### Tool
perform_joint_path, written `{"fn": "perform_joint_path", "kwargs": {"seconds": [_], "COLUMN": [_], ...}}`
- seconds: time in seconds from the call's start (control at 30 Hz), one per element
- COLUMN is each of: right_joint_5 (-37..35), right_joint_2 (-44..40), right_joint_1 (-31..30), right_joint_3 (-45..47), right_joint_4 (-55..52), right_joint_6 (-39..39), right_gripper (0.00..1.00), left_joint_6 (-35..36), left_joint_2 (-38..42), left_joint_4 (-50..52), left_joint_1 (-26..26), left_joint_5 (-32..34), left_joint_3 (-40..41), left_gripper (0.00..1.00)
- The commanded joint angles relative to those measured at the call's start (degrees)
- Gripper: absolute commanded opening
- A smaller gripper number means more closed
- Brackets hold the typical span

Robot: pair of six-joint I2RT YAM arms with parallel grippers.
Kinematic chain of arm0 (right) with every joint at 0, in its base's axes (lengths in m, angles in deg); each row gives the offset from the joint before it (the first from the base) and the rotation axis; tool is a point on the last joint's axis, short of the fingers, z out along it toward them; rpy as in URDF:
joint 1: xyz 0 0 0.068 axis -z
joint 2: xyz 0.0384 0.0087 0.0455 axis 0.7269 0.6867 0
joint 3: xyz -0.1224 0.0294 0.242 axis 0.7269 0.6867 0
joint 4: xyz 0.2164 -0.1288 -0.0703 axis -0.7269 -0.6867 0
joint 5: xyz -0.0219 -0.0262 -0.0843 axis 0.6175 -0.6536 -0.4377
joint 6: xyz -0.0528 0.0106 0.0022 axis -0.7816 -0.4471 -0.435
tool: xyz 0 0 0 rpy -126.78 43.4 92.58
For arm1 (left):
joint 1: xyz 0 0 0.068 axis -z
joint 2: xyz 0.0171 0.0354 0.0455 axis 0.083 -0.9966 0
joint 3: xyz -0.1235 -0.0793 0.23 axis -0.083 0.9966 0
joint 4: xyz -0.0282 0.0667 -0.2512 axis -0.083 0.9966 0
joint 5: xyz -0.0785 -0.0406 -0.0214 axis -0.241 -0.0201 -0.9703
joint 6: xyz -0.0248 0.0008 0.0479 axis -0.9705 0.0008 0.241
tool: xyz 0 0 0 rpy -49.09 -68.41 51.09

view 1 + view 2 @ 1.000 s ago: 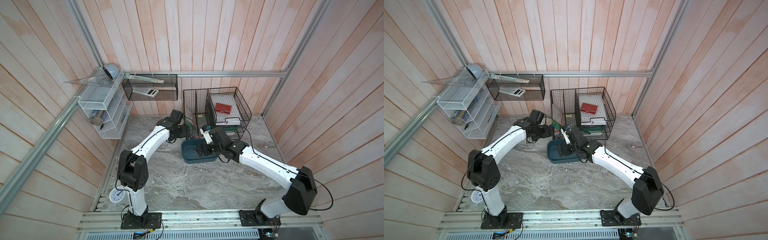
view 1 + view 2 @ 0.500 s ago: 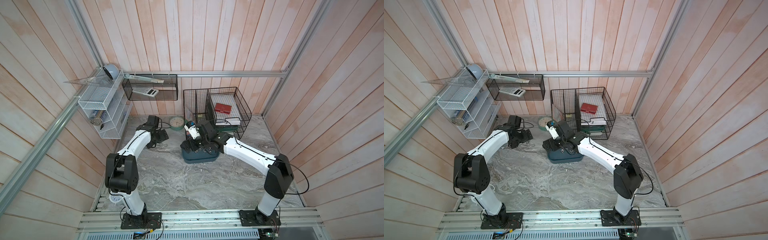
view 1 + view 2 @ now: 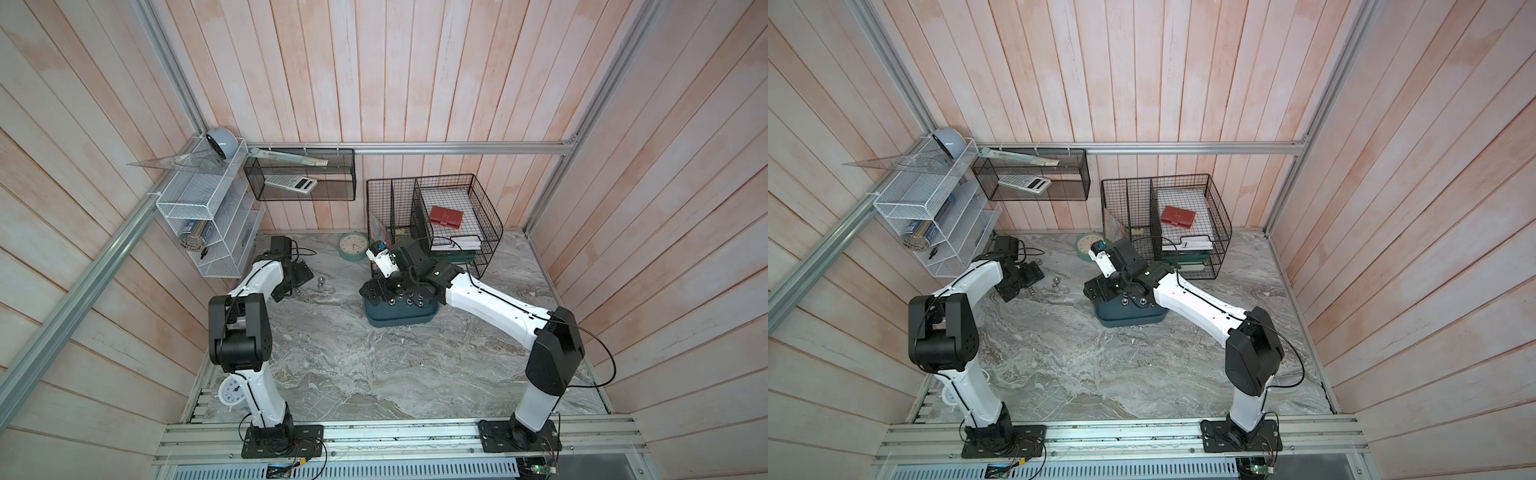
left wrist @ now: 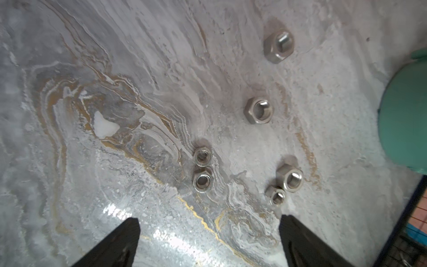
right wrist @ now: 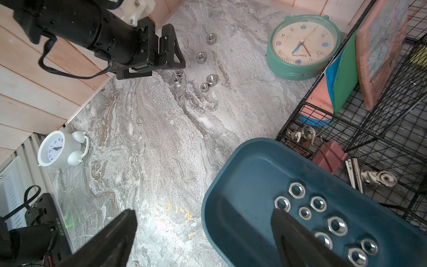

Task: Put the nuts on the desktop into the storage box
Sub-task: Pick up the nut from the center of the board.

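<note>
Steel nuts [image 4: 202,181], six loose on the counter [image 4: 92,92], just ahead of the left claw [image 4: 208,219], which is wide open and empty. More sit in the teal storage box [image 5: 242,180]. The right claw [image 5: 203,211] straddles its rim, also open and empty. Next, I'd guess: lower the left one and pinch a single nut.

Bright light. Top views sharp; pink wood wall planks [image 3: 374,83] bend near edges. Left wrist view soft, white glare on grey marble desk [image 4: 166,238]. Faint shadows by shiny silver nuts [image 4: 258,110].
</note>
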Motion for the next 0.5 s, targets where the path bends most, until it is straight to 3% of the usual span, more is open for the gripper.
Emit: {"fn": "perform_joint_path", "kwargs": {"seconds": [0.0,0.3,0.47], "right_joint_5": [-1.15,-1.58,-2.03], "right_joint_2": [0.96,0.68,0.36], "right_joint_1": [-0.46,-0.46,-0.42], "right_joint_3": [-2.02,-1.78,-1.39], "right_joint_4": [-1.69,-1.95,-2.0], "right_joint_6": [-0.86,-0.86,-0.59], "right_gripper": [0.98,0.98,0.98], "left_joint_6": [-0.2,-1.59,-1.45], "left_joint_2": [-1.55,-5.02,-6.93], "left_joint_4": [-1.7,-2.4,-2.32], "left_joint_1": [-0.05,-0.06,-0.05], "left_joint_5": [0.75,1.53,2.31], "left_joint_3": [-0.28,-2.21,-3.55], "left_gripper": [1.0,0.63,0.54]}}
